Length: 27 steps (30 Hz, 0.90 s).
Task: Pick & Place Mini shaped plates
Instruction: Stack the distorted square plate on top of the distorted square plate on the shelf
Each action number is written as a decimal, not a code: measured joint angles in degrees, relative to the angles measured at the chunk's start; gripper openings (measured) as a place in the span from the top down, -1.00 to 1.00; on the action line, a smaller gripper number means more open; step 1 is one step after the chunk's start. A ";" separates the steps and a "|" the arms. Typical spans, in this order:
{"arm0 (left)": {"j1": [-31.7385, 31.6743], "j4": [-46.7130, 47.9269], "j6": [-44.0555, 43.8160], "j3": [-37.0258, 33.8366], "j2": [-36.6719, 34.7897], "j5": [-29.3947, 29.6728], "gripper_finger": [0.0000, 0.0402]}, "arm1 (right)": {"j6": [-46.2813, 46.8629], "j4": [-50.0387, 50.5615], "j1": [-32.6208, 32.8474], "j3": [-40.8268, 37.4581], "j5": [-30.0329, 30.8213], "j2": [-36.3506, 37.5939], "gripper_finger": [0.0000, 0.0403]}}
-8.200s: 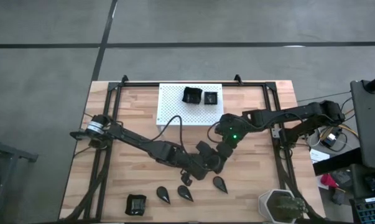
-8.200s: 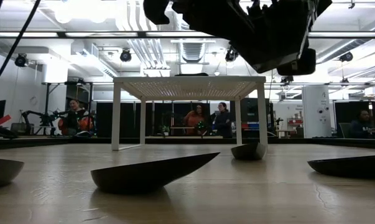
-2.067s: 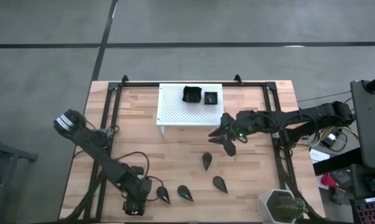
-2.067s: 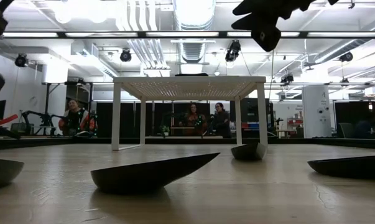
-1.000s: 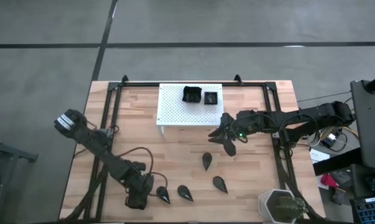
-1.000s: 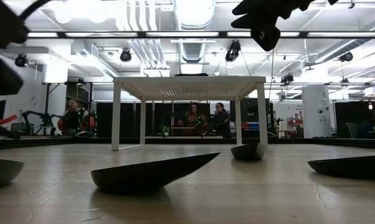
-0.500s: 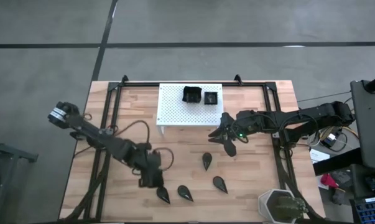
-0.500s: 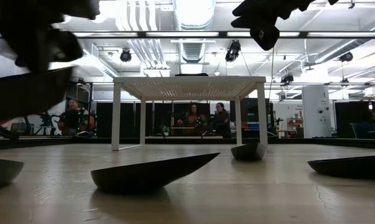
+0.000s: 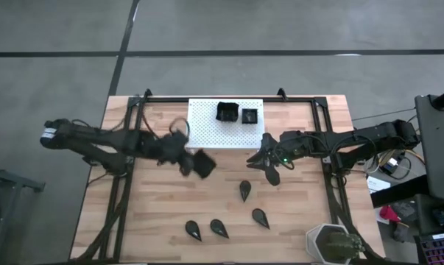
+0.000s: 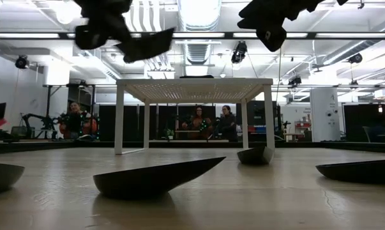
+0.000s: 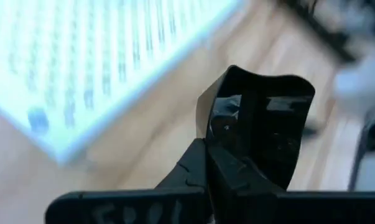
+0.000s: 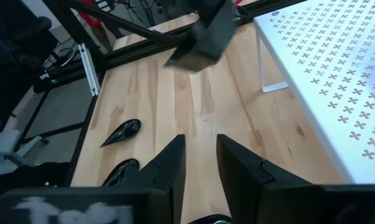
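Two plates (image 9: 236, 113) sit on the stand (image 9: 203, 124) at upper centre, the left gripper (image 9: 190, 163) is clamped on a third (image 9: 202, 165), four teardrops (image 9: 245, 191) remain below, and the right gripper (image 9: 265, 163) hangs part-open, empty.

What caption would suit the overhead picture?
Left gripper carries a square black plate toward the white stand; four teardrop plates wait below.

A big open robotics lab: exposed ceiling ducts (image 10: 198, 48) and strip lights overhead, people (image 10: 211, 122) seated at far workstations, another robot arm (image 10: 39, 121) on a stand, cables and electronics (image 9: 391, 163) beside the wooden table (image 9: 163, 199).
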<state>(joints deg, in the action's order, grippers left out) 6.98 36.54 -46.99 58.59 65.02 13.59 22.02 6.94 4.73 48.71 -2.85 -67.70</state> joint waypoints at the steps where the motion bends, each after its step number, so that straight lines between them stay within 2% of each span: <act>1: -2.09 -2.14 0.58 0.00 -0.55 -0.37 1.00 | -0.02 0.00 0.00 0.00 0.01 0.00 0.55; 6: -13.34 -11.23 1.50 0.00 -1.32 -9.66 1.00 | -0.02 -0.01 0.00 0.00 0.01 0.00 0.56; 15: -28.82 -25.79 0.12 0.00 0.87 -20.56 1.00 | -0.20 0.00 0.00 -0.22 0.01 0.00 0.64; 21: -34.10 -27.45 -0.26 1.55 5.36 -22.42 1.00 | -1.44 -0.04 0.00 -0.40 0.02 0.00 0.62; 27: -34.73 -27.27 -0.06 6.95 12.64 -25.40 1.00 | -1.46 -0.09 0.00 -0.71 0.04 0.00 0.59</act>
<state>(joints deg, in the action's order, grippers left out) -27.75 9.27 -47.05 65.54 77.66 -11.81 20.56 6.85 4.73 48.00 -2.81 -67.70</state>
